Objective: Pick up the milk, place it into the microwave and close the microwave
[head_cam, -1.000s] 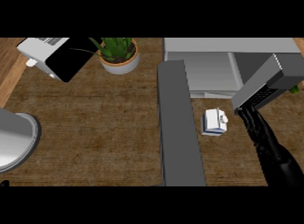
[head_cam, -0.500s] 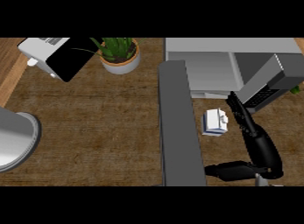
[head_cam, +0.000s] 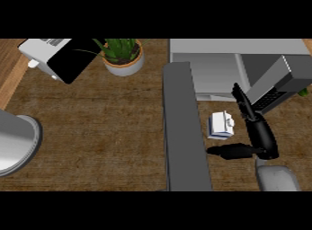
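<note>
Milk carton [head_cam: 221,124] stands on counter [head_cam: 105,121], just right of the open microwave door [head_cam: 183,130], in front of microwave [head_cam: 238,67]; not held. Right hand [head_cam: 259,134] just right of carton: fingers [head_cam: 241,96] straight, pressed together, pointing toward microwave; thumb [head_cam: 228,151] splayed out below carton, no contact seen. Potted plant [head_cam: 122,56] and toaster [head_cam: 59,58] at far edge. Left hand not visible.

The brown counter [head_cam: 98,134] bears the milk [head_cam: 221,124], microwave [head_cam: 218,58] (door open) and potted plant [head_cam: 123,56].
</note>
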Robot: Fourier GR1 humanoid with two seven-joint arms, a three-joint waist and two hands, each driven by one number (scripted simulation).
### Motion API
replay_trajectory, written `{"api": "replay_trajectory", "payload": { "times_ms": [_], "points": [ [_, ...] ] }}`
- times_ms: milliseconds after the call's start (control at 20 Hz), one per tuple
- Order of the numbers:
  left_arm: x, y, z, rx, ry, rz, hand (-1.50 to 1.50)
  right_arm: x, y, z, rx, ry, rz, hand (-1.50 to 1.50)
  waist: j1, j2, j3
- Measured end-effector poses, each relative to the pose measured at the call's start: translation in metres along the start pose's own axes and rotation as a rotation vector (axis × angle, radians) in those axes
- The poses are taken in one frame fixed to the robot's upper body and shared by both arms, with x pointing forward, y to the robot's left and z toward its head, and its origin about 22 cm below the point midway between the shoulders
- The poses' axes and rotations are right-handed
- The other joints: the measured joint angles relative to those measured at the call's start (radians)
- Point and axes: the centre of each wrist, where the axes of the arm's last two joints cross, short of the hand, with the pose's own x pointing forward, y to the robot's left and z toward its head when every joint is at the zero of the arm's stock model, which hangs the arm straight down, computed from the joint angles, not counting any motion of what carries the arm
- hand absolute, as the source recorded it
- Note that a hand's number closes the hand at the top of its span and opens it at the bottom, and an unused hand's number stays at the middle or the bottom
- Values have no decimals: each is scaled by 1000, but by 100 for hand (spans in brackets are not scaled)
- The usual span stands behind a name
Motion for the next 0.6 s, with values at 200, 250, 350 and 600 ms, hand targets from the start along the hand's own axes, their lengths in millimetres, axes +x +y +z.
{"api": "replay_trajectory", "payload": {
  "times_ms": [200, 250, 350, 600],
  "points": [
    [1, 3, 4, 0, -8, 1, -150, -28, -3, 5, -6, 22, 18, -150, 1, 1, 0],
    [2, 7, 7, -5, -9, 3, -150, -34, 0, 5, -7, 24, 21, -150, 2, 1, 0],
    [5, 7, 7, -6, -5, 7, -150, -39, -7, 0, 2, 26, 17, -150, 1, 1, 0],
    [3, 8, 11, -1, -7, 7, -150, -59, -4, 0, 59, 40, -4, -150, 2, 1, 0]
  ]
}}
